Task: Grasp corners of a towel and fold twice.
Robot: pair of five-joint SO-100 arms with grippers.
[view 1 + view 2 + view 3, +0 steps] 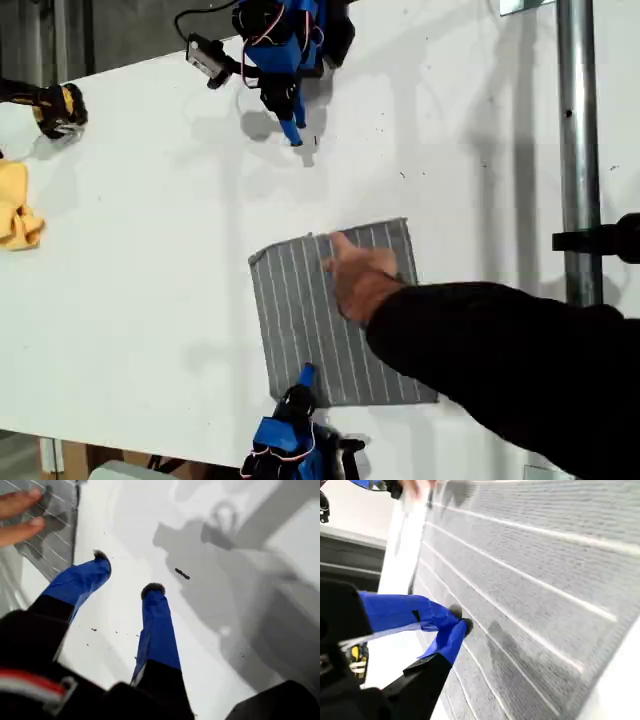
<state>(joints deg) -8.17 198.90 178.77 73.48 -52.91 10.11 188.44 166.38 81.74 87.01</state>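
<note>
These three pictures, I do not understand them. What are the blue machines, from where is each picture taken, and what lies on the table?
The blue machines are two small robot arms. One picture looks down from above; the other two come from cameras on the grippers. On the white table lies the towel, flat, with a person's hand on it. A yellow cloth lies at the exterior view's left. My first gripper is open over bare table. My second gripper is shut over the towel, holding nothing.
</note>
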